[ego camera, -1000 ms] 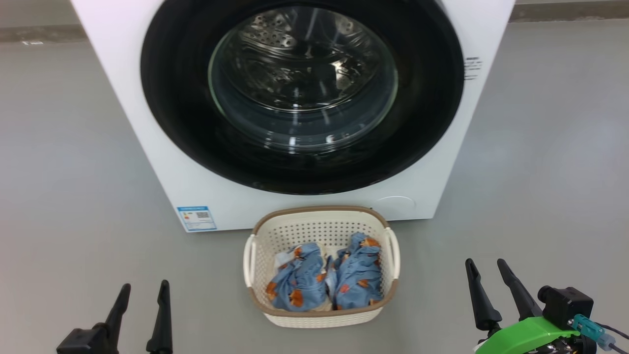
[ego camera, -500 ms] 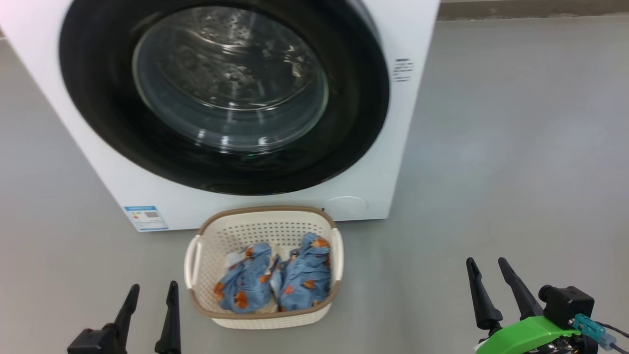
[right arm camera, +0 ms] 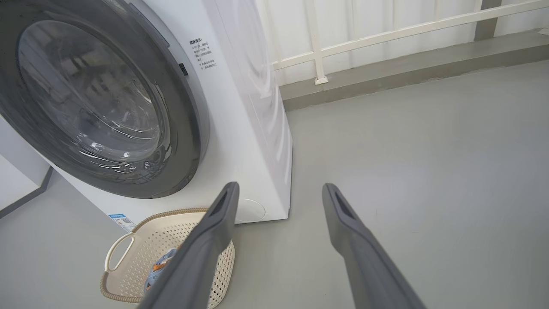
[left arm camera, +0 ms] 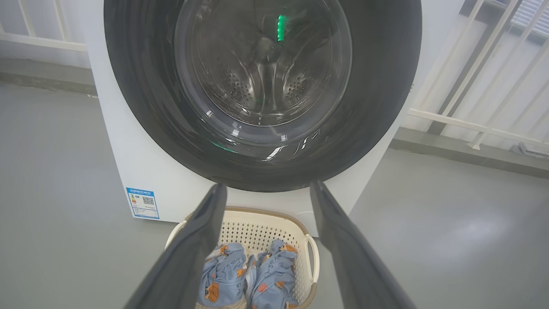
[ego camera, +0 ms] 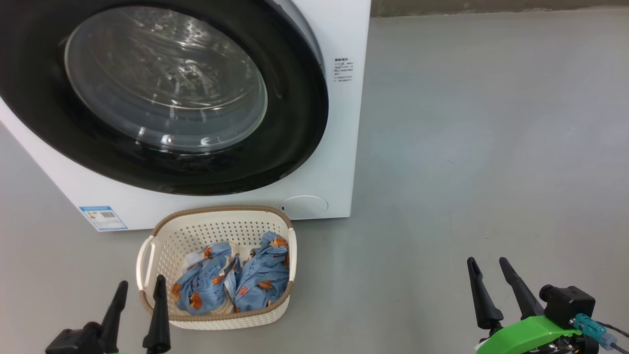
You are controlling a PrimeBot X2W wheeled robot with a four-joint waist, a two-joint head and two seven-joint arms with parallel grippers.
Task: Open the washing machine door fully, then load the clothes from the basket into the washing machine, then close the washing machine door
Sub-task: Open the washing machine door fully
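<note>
Obstacles: washing machine door (ego camera: 162,93), slightly ajar across the front of the washing machine (ego camera: 339,147); basket (ego camera: 221,228) on the floor (ego camera: 467,172) just before its lower front. Free room: basket top open above the clothes (ego camera: 255,282); bare grey floor to the right of machine and basket, wide, unblocked.

Grey floor (ego camera: 467,147), washing machine (ego camera: 339,162) standing on it, basket (ego camera: 216,231) just before it
</note>
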